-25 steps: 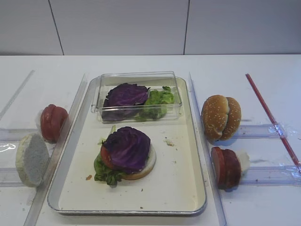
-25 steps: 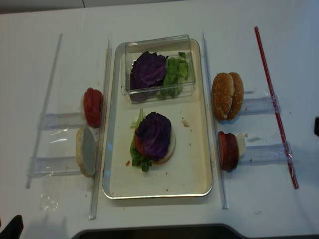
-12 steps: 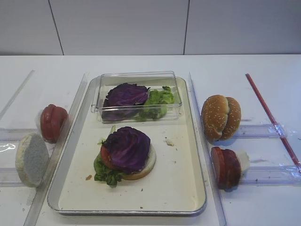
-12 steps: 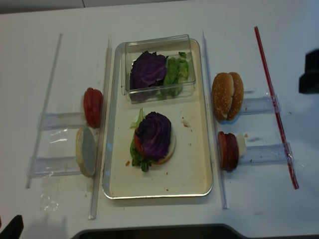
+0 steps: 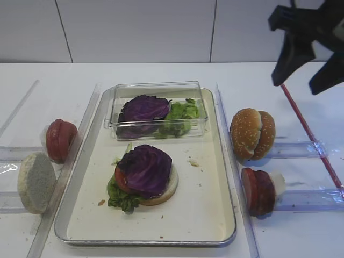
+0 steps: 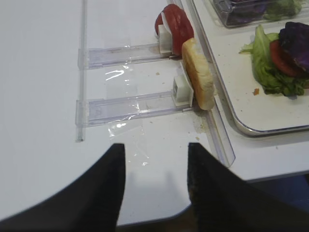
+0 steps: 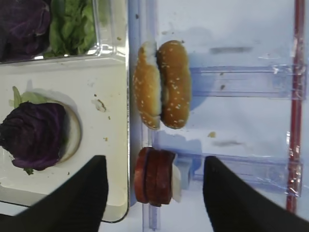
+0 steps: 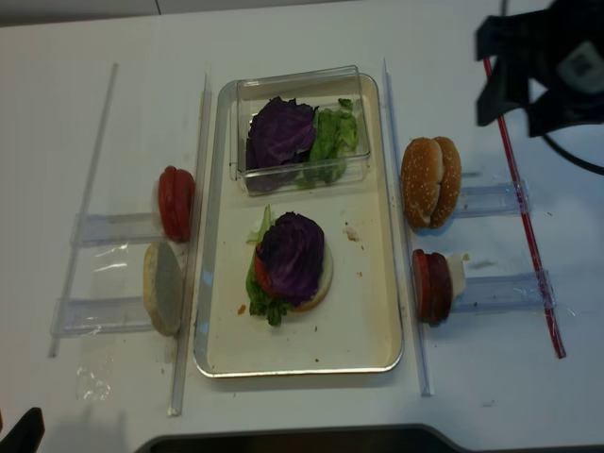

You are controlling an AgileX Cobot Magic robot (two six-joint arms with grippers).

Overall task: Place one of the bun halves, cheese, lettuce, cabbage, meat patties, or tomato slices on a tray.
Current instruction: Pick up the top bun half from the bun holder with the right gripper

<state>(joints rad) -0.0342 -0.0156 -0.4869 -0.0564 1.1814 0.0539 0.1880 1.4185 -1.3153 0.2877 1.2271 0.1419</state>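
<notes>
large silvery rectangular metal tray (image 5: pixel 226 215) with cream floor lies mid tabletop (image 5: pixel 161 72). on its floor: a stack of pale bun base, ruffled green lettuce (image 5: pixel 119 196), thin red tomato slice (image 5: pixel 120 180) and dark purple cabbage leaf (image 5: pixel 146 167) on top. small clear plastic box (image 5: pixel 156 107) at the tray's far end holds more cabbage and lettuce. right of the tray, on clear plastic holders: golden-brown sesame bun halves (image 5: pixel 251 133) standing on edge, pressed together; nearer, reddish-brown meat patties (image 5: pixel 258 191) on edge with a white piece touching their right side. left of the tray: red slices (image 5: pixel 59 140) and a pale seedless bun half (image 5: pixel 35 181), both on edge. thin red rod (image 5: pixel 312 134) lies at far right.

right tool (image 5: pixel 301 70): jaws spread wide, empty, above the tabletop beyond the buns. left tool (image 6: pixel 154 193): jaws apart, empty, over bare tabletop.
</notes>
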